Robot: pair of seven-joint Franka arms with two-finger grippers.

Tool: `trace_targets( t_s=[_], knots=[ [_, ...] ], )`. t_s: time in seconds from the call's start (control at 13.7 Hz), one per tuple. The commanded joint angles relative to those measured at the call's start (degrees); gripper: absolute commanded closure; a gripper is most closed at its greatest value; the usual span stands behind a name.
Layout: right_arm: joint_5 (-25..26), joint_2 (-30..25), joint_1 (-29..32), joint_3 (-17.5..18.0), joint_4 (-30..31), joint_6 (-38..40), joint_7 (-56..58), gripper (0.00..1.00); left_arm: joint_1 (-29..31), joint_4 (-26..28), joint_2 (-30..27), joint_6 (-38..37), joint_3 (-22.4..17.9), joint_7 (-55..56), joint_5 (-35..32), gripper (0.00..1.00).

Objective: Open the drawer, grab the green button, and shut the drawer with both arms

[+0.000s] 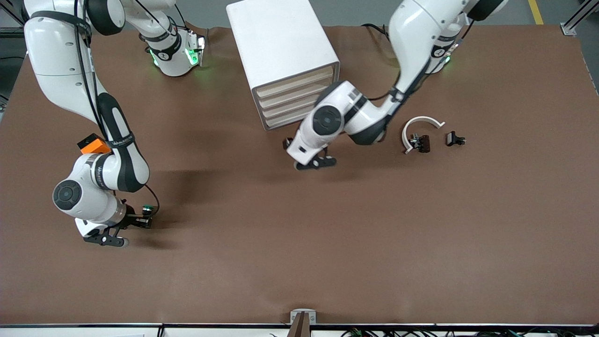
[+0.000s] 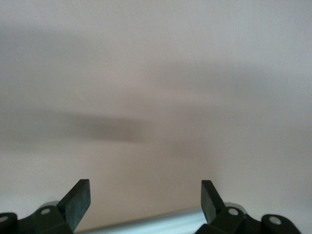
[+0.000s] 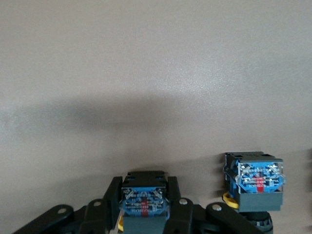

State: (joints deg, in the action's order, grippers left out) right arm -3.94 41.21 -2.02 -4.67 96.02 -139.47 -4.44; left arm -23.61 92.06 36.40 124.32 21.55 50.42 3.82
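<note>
The white cabinet [image 1: 281, 51] shows all four fronts level. The drawer [image 1: 294, 110], third from the top, sits just above the left gripper [image 1: 318, 162] in the front view and looks pushed in. I judge that the opening, the taking and the closing are done.

The left arm [image 1: 416, 51] holds its gripper low over the mat in front of the cabinet. In its wrist view the left gripper [image 2: 146, 200] has its fingers spread wide with nothing between them.

The right arm [image 1: 61, 65] reaches toward its own end of the table. The right gripper [image 1: 139, 219] is opening around the button [image 1: 148, 208]. In the wrist view its bluish block [image 3: 145, 204] sits between the fingers [image 3: 113, 195].

A second similar block [image 3: 254, 183] stands on the mat just beside the fingers. It seems that what remains is only to let the button go and to draw both arms away.
</note>
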Motion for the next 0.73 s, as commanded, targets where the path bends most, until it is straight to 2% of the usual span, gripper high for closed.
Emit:
trace_targets(
  t_s=[0.0,0.22,0.51,0.66],
  knots=[
    [0.16,-0.25,0.35,0.19,0.04,-0.1,-1.01,0.0,6.45,0.75,-3.26,-0.48,0.51,0.12,-5.64,0.0],
    [0.16,-1.74,0.18,0.19,-0.31,1.3,-0.75,0.0,13.84,1.28,-6.34,-0.66,0.68,0.21,-7.77,0.0],
    [0.16,-8.67,-0.09,0.19,-1.37,12.09,-1.36,0.0,20.61,1.1,-8.1,-1.89,0.86,0.29,-7.86,0.0],
    [0.51,-13.94,-0.18,0.19,-1.45,19.46,-2.59,0.0,23.69,0.76,-10.64,-6.43,1.03,-1.27,-7.77,0.0]
  ],
)
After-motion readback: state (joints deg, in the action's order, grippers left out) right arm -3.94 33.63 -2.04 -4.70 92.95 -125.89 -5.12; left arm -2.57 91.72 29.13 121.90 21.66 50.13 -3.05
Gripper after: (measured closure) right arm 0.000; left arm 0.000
